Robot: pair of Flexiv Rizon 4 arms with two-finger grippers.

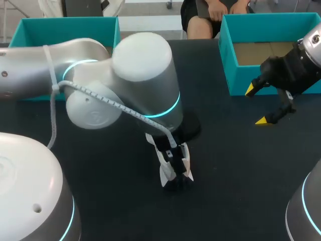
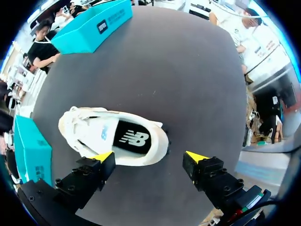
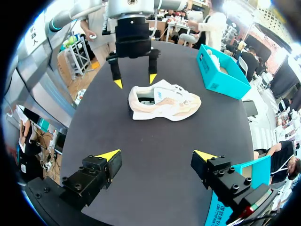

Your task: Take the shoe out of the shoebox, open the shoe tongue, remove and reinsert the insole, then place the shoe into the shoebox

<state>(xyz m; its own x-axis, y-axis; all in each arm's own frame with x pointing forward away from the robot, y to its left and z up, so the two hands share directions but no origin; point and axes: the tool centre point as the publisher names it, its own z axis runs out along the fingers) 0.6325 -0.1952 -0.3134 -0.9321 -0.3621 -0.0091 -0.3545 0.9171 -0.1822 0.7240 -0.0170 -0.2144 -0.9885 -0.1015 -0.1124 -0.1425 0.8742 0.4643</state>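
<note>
A white and cream sneaker (image 2: 94, 134) lies on its sole on the dark table (image 2: 188, 70), its black insole (image 2: 134, 139) showing through the opening. My left gripper (image 2: 149, 157) hangs open just above the heel end, the shoe not held; it is also in the right wrist view (image 3: 135, 80), straddling the heel from above. In the head view my left arm's wrist covers most of the sneaker (image 1: 163, 173). My right gripper (image 3: 157, 156) is open and empty, well away from the sneaker (image 3: 164, 101), and near the right teal shoebox (image 1: 271, 55).
A second teal shoebox (image 1: 65, 30) stands at the table's back left, behind my left arm; it (image 3: 221, 70) holds something white. The right box shows a brown cardboard floor. A person's hands rest beyond the far edge.
</note>
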